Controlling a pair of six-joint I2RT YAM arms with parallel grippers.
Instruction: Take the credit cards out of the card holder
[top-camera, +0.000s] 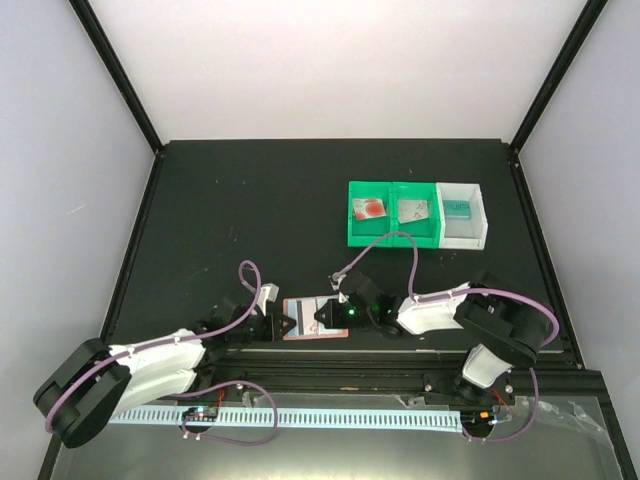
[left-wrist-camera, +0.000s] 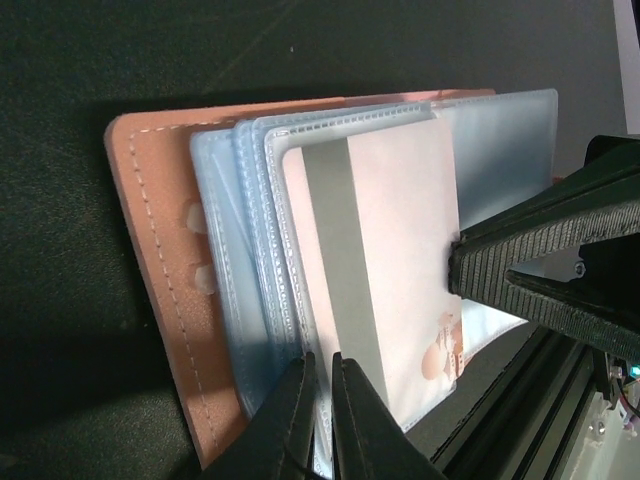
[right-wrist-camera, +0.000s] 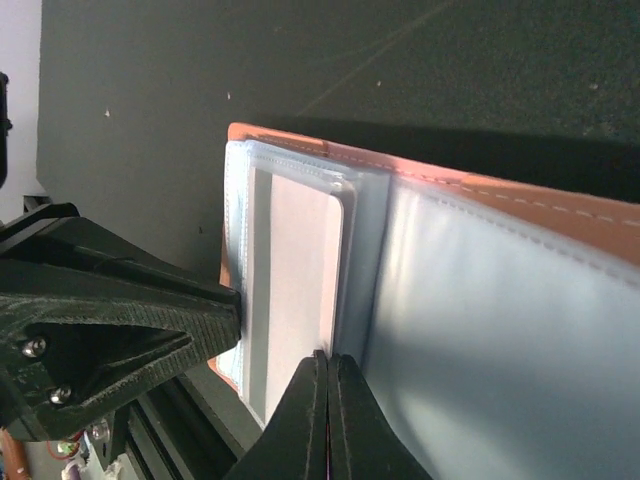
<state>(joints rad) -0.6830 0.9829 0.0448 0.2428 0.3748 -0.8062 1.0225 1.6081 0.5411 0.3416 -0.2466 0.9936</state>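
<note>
- Card holder (left-wrist-camera: 160, 260) lies open and flat on the dark worktop (top-camera: 250, 220), close to the near edge and between the two arms; salmon cover underneath, pale blue-grey sleeves fanned on top
- One credit card (left-wrist-camera: 400, 230) sits in the topmost clear sleeve: whitish, with a grey stripe down it and reddish marks near one end
- Left arm comes in low from the near-left corner, forearm stretched toward the centre, wrist almost level with the worktop
- Left tool (left-wrist-camera: 325, 365) is at the left side of the holder; fingers nearly together, only a thin slit between them, tips at the sleeve edge just beside the stripe end of the card; cannot tell if it nips the sleeve
- Right arm reaches in from the near-right corner, elbow bent, forearm pointing left, wrist low
- Right tool (right-wrist-camera: 327, 365) meets the holder from the opposite side; fingers pressed together, tips at the edge of the card's sleeve; in the left wrist view its tip touches the card's long edge; cannot tell if the card is pinched
- The two tools face each other across the holder, near but not touching
- Well apart, toward the far right of the worktop: a green bin (top-camera: 393, 240) with two compartments and a white bin (top-camera: 465, 240) touching its right side
- Left green compartment holds a small whitish card with red marks (top-camera: 368, 208); right compartment holds another small pale card (top-camera: 413, 209), detail too small to read
</note>
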